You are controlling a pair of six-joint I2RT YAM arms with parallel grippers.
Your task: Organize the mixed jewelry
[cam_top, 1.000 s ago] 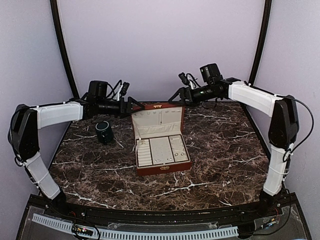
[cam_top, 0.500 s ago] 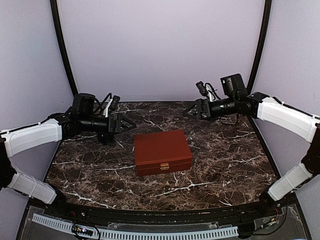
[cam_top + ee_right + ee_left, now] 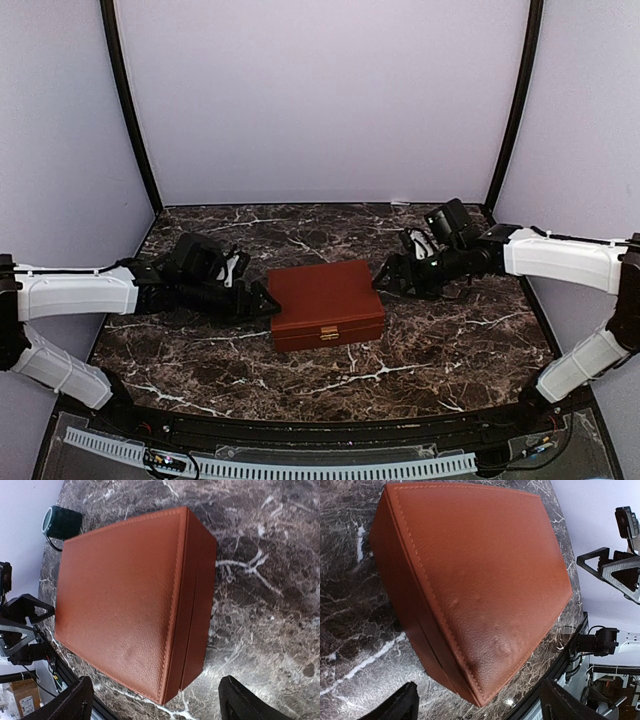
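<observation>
Box [image 3: 325, 303] sits mid-table [image 3: 450, 340], latch side toward the arm bases. Left gripper [image 3: 266, 302] just beside box's left side. Right gripper [image 3: 384, 278] just beside its right rear corner. Cup [image 3: 61, 522] on table, near box's left rear corner.

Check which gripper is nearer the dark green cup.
Left. The left gripper is at the left edge of the red-brown box, the side with the dark green cup; the right gripper is across the box.
</observation>
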